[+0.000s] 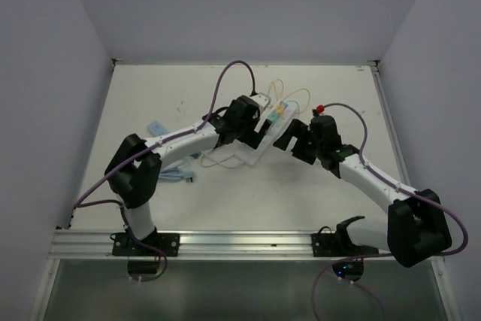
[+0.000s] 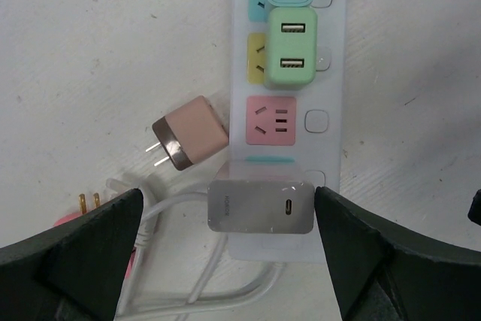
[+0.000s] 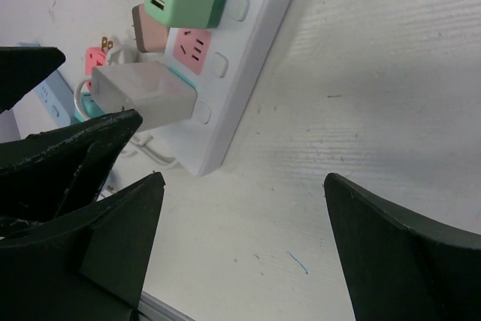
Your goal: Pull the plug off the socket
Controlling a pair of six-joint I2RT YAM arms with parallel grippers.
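Silver-grey boxy charger plug (image 2: 260, 207) sits seated in the long white plastic power strip (image 2: 331, 58), lower centre of the left wrist view. The left gripper (image 2: 229, 204) straddles it, jaws spread, not touching: close squarely on its sides, pull straight out. The right gripper (image 3: 242, 182), also spread, should pin the strip.

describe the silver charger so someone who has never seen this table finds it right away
Find the white power strip mid-table and follow it past the green charger and the empty pink socket. The silver charger is plugged in at the last position. It alone is a grey metallic block with one oval port; the green one has two.
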